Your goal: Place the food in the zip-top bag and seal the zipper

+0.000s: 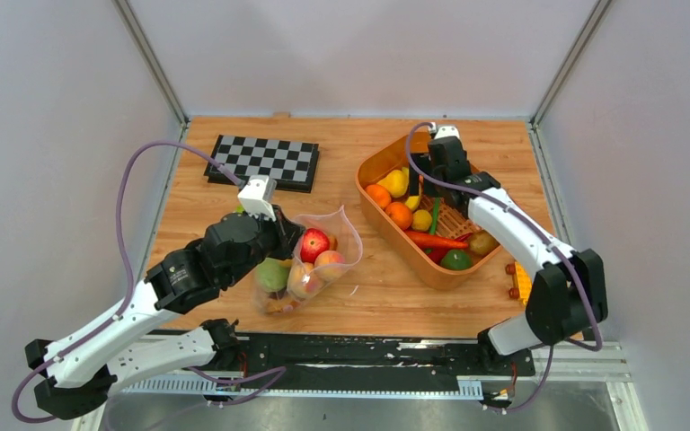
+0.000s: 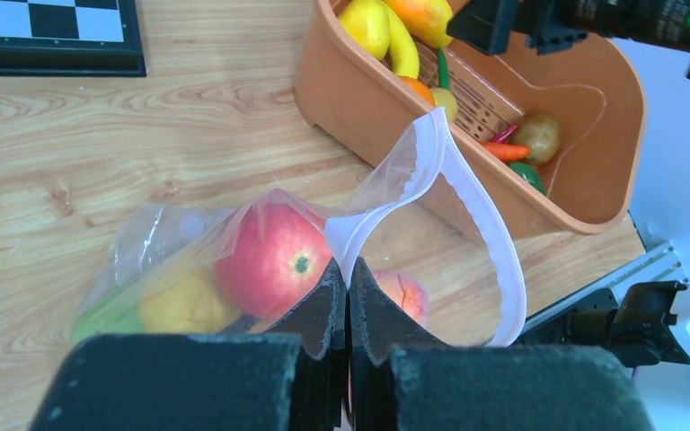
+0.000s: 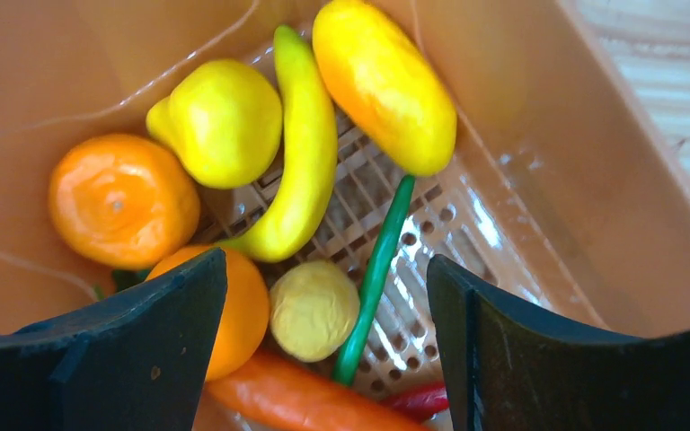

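From above, the zip-top bag (image 1: 310, 260) lies on the worktop (image 1: 368, 301) just in front of the left arm, already holding a red apple (image 1: 314, 243), a peach (image 1: 329, 262) and a green fruit (image 1: 271, 274), while the orange tub (image 1: 370, 190) to its right holds a good deal more toy food; the right jaws hang over the tub's far end. From the left wrist, the left jaws are clenched on the bag's near lip, lifting it so that the mouth gapes toward the tub, and the zipper (image 2: 494, 241) arcs wide apart, plainly unsealed (a yellow fruit (image 2: 184, 303) also shows through the film beside the apple). From the right wrist, the right jaws stand spread and carry nothing, poised above a mandarin (image 3: 124, 199), a lemon (image 3: 220, 121), a banana (image 3: 301, 171) and a pale round piece (image 3: 313, 310) on the tub's slotted floor. By these views the loading looks partly done: some pieces are bagged and another pick appears to be under way, while pressing the zipper closed is not yet begun.
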Available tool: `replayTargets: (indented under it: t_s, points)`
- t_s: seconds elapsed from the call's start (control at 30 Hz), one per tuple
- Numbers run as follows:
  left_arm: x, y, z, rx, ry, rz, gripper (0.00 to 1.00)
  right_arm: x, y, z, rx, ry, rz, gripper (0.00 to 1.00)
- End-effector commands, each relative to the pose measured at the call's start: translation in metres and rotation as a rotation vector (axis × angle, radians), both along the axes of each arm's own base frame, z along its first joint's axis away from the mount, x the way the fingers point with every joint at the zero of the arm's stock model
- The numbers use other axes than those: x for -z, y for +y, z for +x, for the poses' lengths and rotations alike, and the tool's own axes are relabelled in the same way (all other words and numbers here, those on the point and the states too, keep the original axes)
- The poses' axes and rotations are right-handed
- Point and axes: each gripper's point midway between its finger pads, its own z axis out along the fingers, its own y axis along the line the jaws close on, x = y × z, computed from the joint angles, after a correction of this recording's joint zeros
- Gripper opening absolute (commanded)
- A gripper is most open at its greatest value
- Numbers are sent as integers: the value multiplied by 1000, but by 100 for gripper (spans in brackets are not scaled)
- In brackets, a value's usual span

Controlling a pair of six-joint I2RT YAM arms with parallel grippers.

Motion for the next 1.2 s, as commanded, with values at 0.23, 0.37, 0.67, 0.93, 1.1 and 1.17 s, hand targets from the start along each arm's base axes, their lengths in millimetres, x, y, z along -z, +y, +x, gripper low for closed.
replayTargets:
  t_s: [0.23,0.37,0.67,0.93,1.1,1.17]
  points:
    - [-16,-1,-2,6,-29,-71,3,0,-14,80,-310,-33,-430,72]
    - [-15,-2,-2,8,-28,-72,3,20,-24,93,-352,8,-536,71]
    - [-15,-1,-2,10,-28,-64,3,47,-35,107,-438,18,-579,69]
    - [-15,-2,-2,13,-28,-60,3,94,-33,97,-480,115,-541,63]
    - [-14,-3,-2,17,-24,-59,3,105,-32,89,-459,140,-504,55]
    - [-13,-3,-2,17,-23,-59,3,103,-33,87,-437,140,-494,47]
